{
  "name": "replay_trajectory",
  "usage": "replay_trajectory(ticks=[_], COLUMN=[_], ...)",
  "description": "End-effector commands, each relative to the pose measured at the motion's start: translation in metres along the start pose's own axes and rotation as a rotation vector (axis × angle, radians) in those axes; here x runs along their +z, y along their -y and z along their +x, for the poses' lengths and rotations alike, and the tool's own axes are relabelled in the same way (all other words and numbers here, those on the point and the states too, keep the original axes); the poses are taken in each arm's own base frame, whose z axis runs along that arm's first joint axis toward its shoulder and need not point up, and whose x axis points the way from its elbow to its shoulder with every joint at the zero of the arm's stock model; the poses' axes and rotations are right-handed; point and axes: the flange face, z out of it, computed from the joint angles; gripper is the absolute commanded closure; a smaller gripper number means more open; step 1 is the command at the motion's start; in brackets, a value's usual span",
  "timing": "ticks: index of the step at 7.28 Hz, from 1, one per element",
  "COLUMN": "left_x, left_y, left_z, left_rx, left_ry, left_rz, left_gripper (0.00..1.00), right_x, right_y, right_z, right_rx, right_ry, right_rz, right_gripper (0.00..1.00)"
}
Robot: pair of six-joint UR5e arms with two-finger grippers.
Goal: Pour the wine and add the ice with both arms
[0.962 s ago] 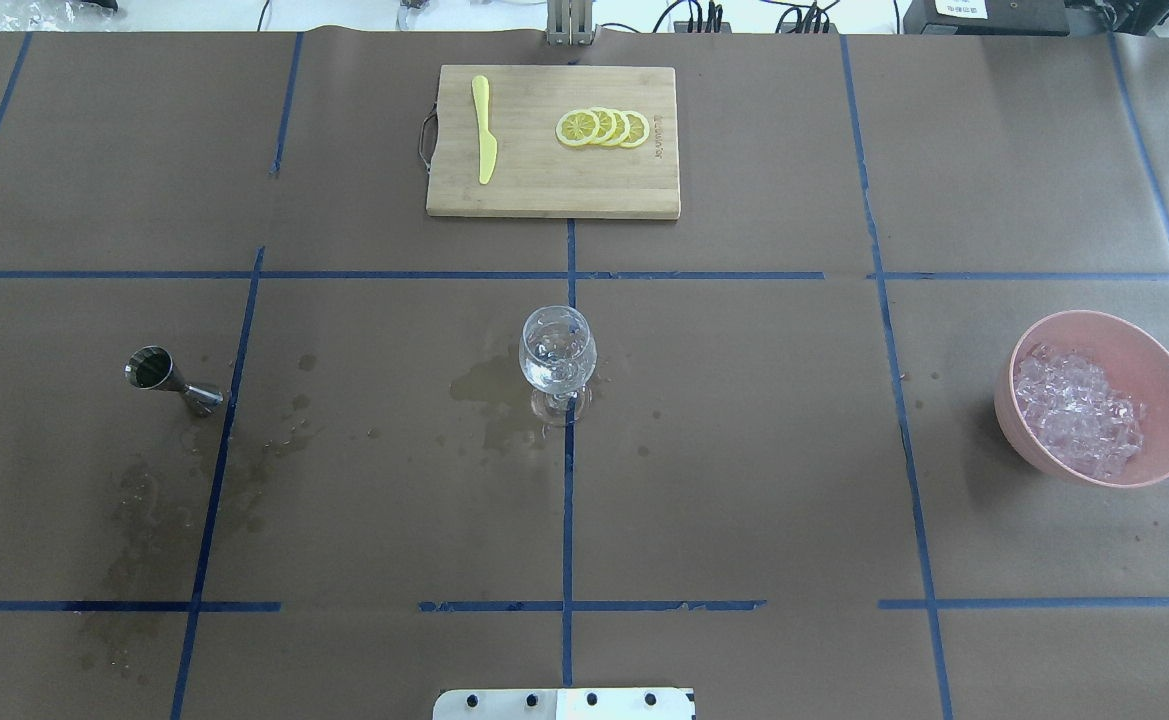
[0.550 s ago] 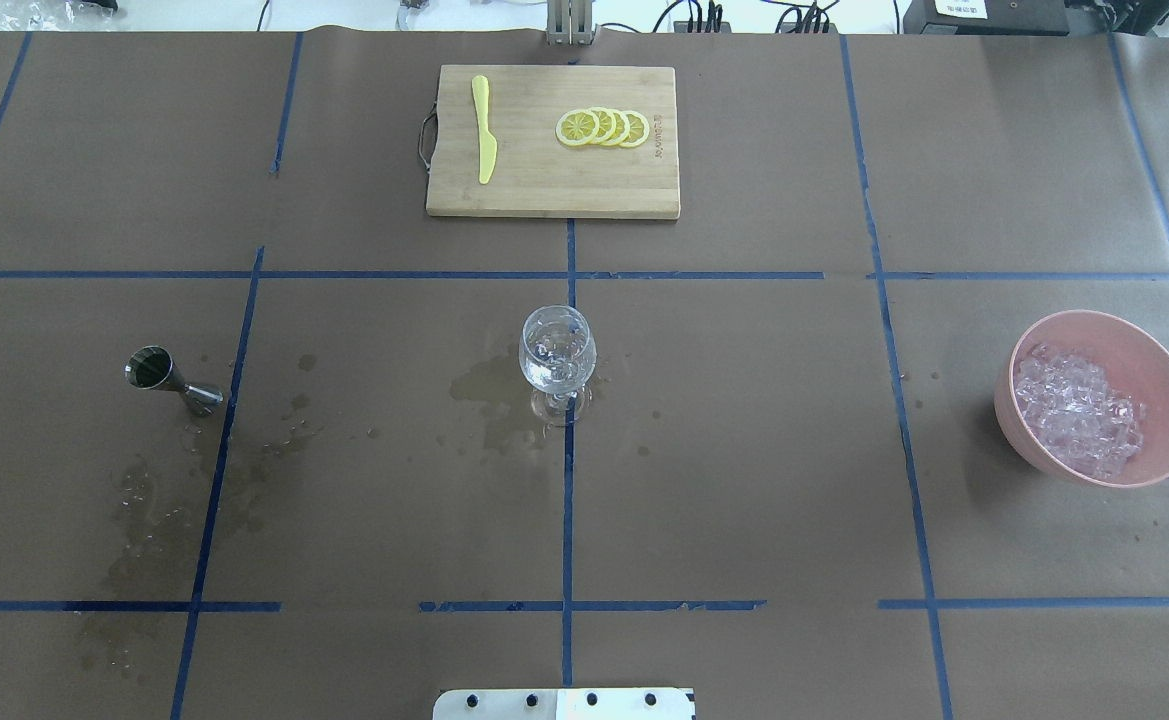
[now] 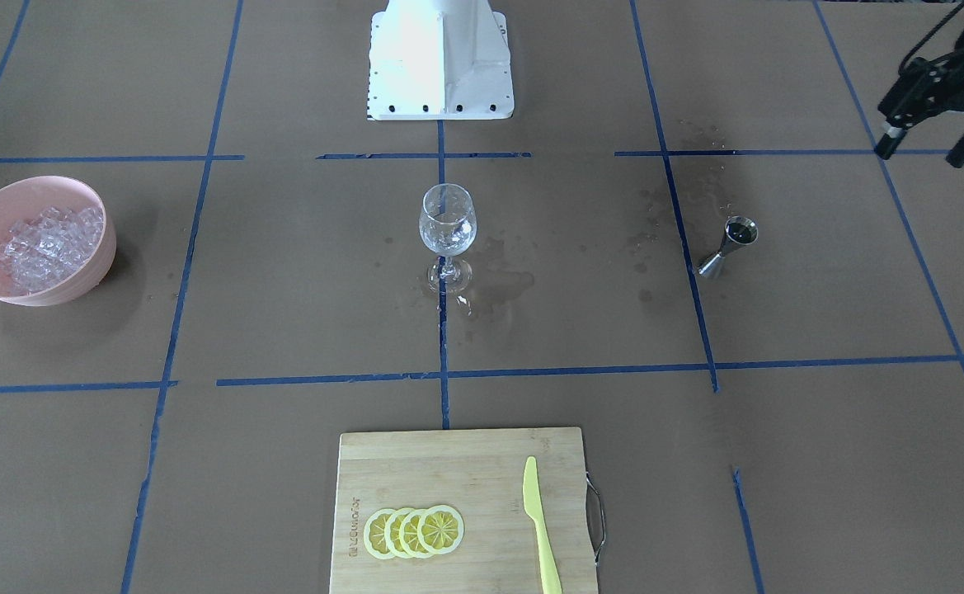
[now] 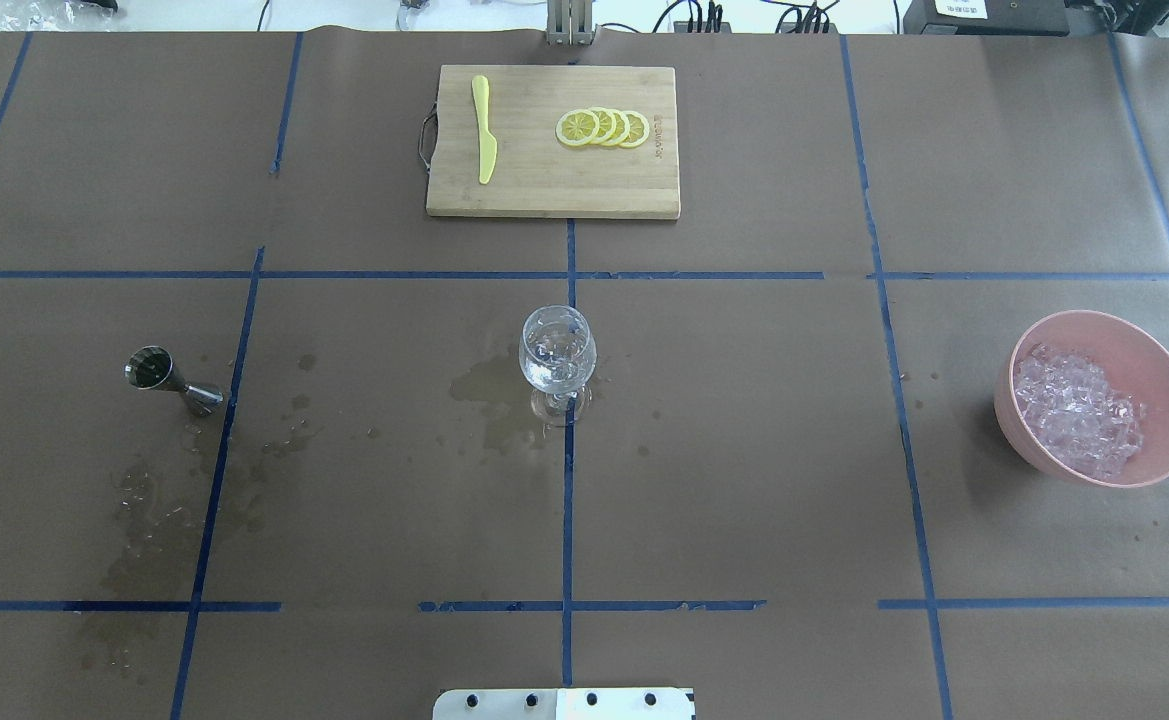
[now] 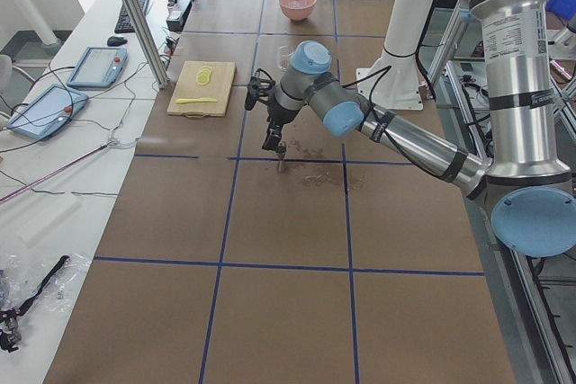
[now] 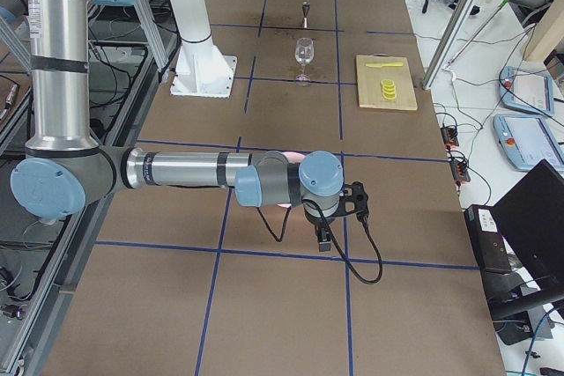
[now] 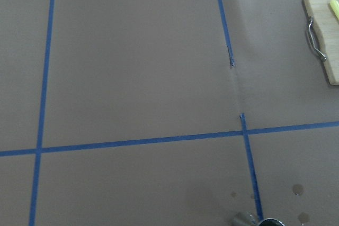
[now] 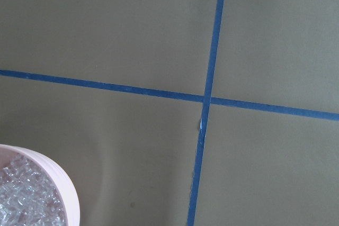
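A clear stemmed glass (image 4: 558,360) (image 3: 447,223) stands upright at the table's centre. Something clear glints low in it; I cannot tell whether it is wine. A steel jigger (image 4: 159,370) (image 3: 733,241) stands upright at the left. The ice (image 4: 1079,410) (image 3: 40,243) (image 8: 21,199) is piled in a pink bowl (image 4: 1159,355) at the right. My left gripper (image 3: 923,153) (image 5: 273,139) hangs open above and beside the jigger, holding nothing. My right gripper (image 6: 323,237) hovers by the bowl, empty; I cannot tell whether it is open or closed.
At the far side a bamboo cutting board (image 4: 552,140) (image 3: 461,511) carries a yellow knife (image 4: 484,128) and lemon slices (image 4: 604,128). Dark wet stains (image 4: 489,395) mark the brown paper by the glass and around the jigger. The white pedestal (image 3: 440,58) stands at the near edge.
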Motion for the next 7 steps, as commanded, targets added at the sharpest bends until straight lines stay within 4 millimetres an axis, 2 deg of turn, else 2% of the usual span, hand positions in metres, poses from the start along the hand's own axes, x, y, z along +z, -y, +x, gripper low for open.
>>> replay_trajectory(ticks=[1,2,3,4,5,6,7], left_x=[0.038,0.052,0.066,0.082,0.094,0.105,0.117], left_y=[-0.067,-0.089,-0.107,-0.133,-0.158,-0.181,-0.193], left_z=[0.039,0.052,0.068,0.084,0.098,0.107,0.106], left_rx=[-0.112,-0.136,-0.131,-0.137,-0.146,-0.147,-0.127], left_ry=[-0.052,-0.055,-0.037,-0.03,-0.024,-0.01,0.032], left_rz=[0.068,0.103,0.151,0.175,0.203,0.256,0.3], left_gripper=[0.0,0.0,0.0,0.0,0.0,0.0,0.0], right_x=[-0.002,-0.008,-0.003,-0.007,-0.022,-0.024,-0.027], right_y=[0.006,0.008,0.009,0.012,0.024,0.029,0.038], right_z=[-0.013,-0.021,-0.026,-0.035,-0.066,-0.094,-0.125], right_rx=[-0.024,-0.038,-0.03,0.081,0.113,0.124,0.151], right_ry=[0.002,0.001,0.002,0.029,0.051,0.06,0.061], right_rz=[0.004,0.014,0.005,0.015,0.038,0.04,0.044], right_gripper=[0.0,0.0,0.0,0.0,0.0,0.0,0.0])
